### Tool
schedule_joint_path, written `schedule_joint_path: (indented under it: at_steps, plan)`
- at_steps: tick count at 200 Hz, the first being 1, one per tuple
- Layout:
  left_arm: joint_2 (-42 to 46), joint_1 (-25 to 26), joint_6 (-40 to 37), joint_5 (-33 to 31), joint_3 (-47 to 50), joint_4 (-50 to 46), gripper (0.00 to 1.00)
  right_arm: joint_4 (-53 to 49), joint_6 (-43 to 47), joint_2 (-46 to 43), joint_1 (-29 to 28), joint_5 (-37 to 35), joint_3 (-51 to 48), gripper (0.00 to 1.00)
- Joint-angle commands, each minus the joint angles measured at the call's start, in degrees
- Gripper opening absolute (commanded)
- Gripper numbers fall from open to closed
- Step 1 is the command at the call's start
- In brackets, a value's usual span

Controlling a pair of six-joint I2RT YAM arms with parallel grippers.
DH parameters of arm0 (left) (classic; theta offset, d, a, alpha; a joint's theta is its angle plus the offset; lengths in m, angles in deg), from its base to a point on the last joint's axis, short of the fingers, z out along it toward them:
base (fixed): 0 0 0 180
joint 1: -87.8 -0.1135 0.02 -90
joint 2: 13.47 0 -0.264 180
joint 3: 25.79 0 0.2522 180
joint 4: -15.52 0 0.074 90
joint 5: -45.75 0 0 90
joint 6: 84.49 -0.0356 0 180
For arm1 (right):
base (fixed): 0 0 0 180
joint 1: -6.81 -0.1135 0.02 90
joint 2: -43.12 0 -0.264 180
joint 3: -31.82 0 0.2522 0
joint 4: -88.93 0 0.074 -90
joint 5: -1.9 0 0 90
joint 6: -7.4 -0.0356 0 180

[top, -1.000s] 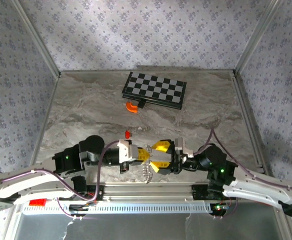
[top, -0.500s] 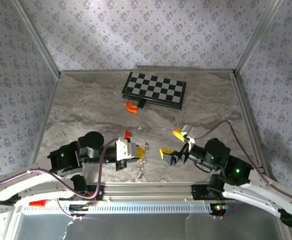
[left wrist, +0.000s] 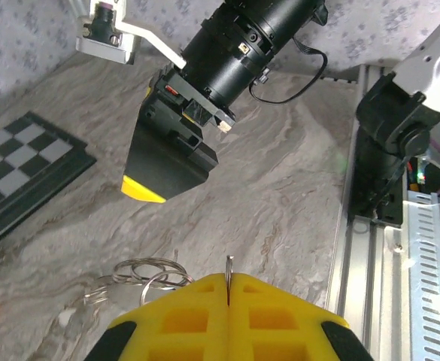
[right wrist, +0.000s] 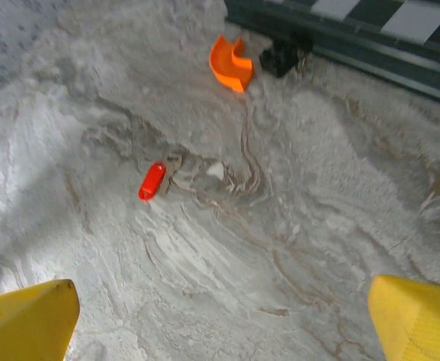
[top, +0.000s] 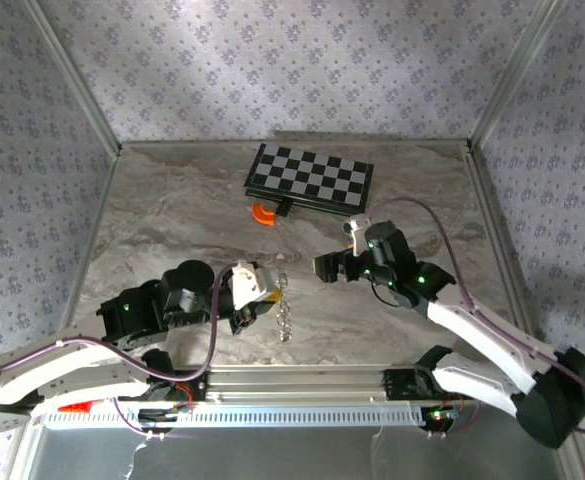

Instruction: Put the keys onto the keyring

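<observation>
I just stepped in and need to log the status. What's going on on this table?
The left gripper is shut on the keyring, pinching its thin edge, with linked silver rings hanging from its fingers. The right gripper is open and empty, hanging above the red-headed key, which lies loose on the table. That key is not yet on the ring.

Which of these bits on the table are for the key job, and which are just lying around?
For the job: keyring, linked silver rings, red-headed key.
Just lying about: chessboard, orange curved piece, small black piece.
</observation>
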Motion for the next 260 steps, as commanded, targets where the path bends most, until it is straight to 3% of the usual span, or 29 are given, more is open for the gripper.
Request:
schedule_joint_path:
  at_steps: [1, 82, 145, 260]
  plan:
    - [1.63, -2.36, 4.95, -1.81, -1.04, -0.01, 0.00, 1.44, -0.52, 7.03, 0.18, 3.06, 5.11, 0.98]
    - [7.13, -12.77, 11.81, -1.13, 4.88, -0.56, 0.00, 3.14, 2.41, 36.82, -3.51, 7.14, 24.19, 0.86]
    - [10.29, -14.94, 9.72, -7.76, 8.76, 0.52, 0.00, 8.93, -5.16, 48.64, -7.08, 10.16, 29.97, 0.79]
    - [14.71, -16.50, 5.98, -11.50, 11.99, 4.62, 0.00, 4.83, -5.92, 59.54, -7.49, 12.36, 37.92, 0.54]
